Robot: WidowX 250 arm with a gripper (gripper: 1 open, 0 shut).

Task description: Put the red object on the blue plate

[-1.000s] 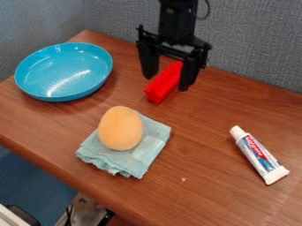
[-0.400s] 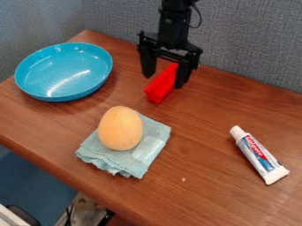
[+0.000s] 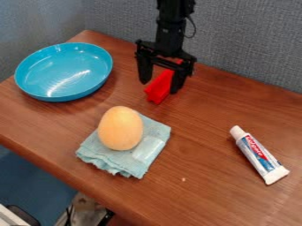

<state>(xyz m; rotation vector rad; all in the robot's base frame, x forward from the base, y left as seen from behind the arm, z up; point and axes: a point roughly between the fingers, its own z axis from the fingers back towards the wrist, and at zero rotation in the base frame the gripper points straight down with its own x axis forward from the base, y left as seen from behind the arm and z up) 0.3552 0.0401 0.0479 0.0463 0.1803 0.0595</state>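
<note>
The red object (image 3: 158, 89) is a small red block lying on the wooden table behind the middle. My black gripper (image 3: 164, 78) points down over it, open, with one finger on each side of the block's middle. I cannot tell whether the fingers touch it. The blue plate (image 3: 63, 71) is a shallow blue dish at the table's left, well apart from the gripper and with nothing in it.
A tan, egg-shaped object (image 3: 119, 128) rests on a folded light-blue cloth (image 3: 126, 147) in front of the red block. A white toothpaste tube (image 3: 257, 153) lies at the right. The table's front edge (image 3: 71, 172) runs diagonally at the lower left.
The gripper has sunk and shifted a little left and away from the camera, so its open fingers now straddle the red block lower down. The block, the plate and the other things stayed put.
</note>
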